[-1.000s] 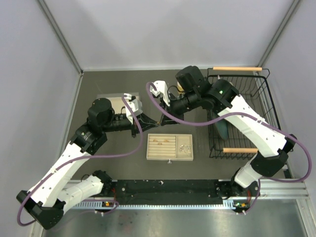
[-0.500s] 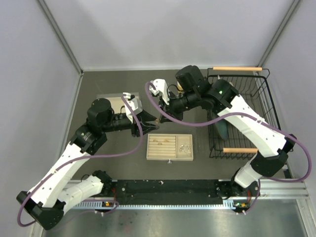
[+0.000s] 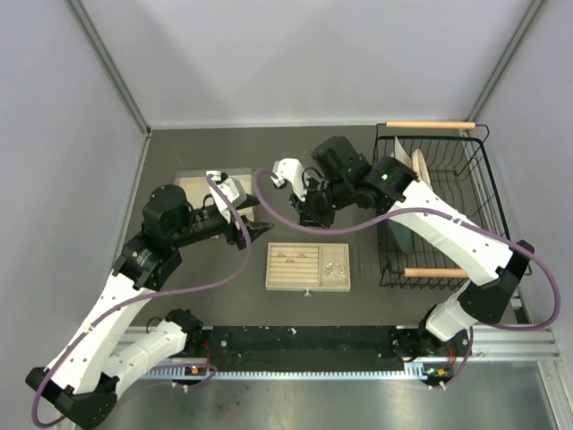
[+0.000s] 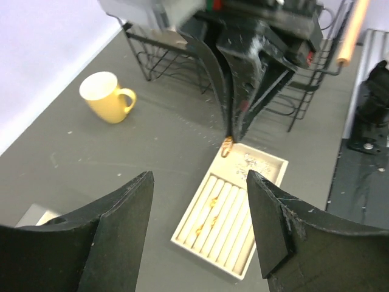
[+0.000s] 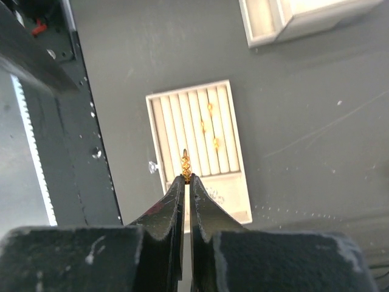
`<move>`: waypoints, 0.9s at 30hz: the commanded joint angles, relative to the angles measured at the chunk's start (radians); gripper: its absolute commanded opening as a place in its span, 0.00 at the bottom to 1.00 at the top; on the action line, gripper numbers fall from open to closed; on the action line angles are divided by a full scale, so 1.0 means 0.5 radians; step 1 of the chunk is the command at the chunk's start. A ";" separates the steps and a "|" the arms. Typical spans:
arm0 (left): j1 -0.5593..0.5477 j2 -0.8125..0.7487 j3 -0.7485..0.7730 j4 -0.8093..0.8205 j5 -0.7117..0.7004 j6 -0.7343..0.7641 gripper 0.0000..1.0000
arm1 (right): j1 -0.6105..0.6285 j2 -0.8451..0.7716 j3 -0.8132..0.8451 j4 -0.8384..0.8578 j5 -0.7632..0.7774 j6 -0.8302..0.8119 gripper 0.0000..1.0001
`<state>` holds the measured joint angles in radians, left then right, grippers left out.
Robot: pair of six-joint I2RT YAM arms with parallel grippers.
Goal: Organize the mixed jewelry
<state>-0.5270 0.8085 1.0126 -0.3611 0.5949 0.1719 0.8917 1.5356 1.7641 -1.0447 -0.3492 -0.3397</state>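
My right gripper [image 5: 186, 178] is shut on a small gold ring [image 5: 186, 163], which hangs above the cream slotted jewelry box [image 5: 159, 146]. From the left wrist view the same ring [image 4: 227, 146] dangles under the right gripper [image 4: 231, 135]. Three gold rings [image 4: 213, 205] sit in the box's slots, and a silvery cluster [image 4: 250, 161] lies in its open compartment. My left gripper [image 4: 199, 176] is open and empty, left of the box [image 3: 270, 269]. From above, the right gripper [image 3: 309, 218] is just behind the box.
A yellow mug [image 4: 108, 97] stands on the dark table behind the box. A black wire basket [image 3: 439, 206] with wooden handles fills the right side. A second cream tray [image 3: 199, 188] lies at the back left. The black base rail [image 3: 304, 340] runs along the near edge.
The left gripper has opened and drawn back to the left, letting go of the ring. The right gripper has taken hold of the ring and shifted slightly down, toward the box.
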 commanded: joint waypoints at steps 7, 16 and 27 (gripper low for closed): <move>0.712 -0.050 0.009 -0.302 0.080 0.129 0.68 | -0.035 -0.040 -0.319 0.239 0.122 -0.011 0.00; 1.137 0.043 -0.062 -0.395 -0.015 0.129 0.68 | -0.001 0.021 -0.638 0.463 0.146 0.050 0.00; 1.538 0.107 -0.123 -0.204 -0.058 -0.123 0.69 | 0.171 0.190 -0.881 0.764 0.339 0.139 0.00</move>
<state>0.1818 0.8471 0.9615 -0.5381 0.5598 0.1719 0.9455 1.6035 1.3304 -0.7609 -0.2272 -0.2977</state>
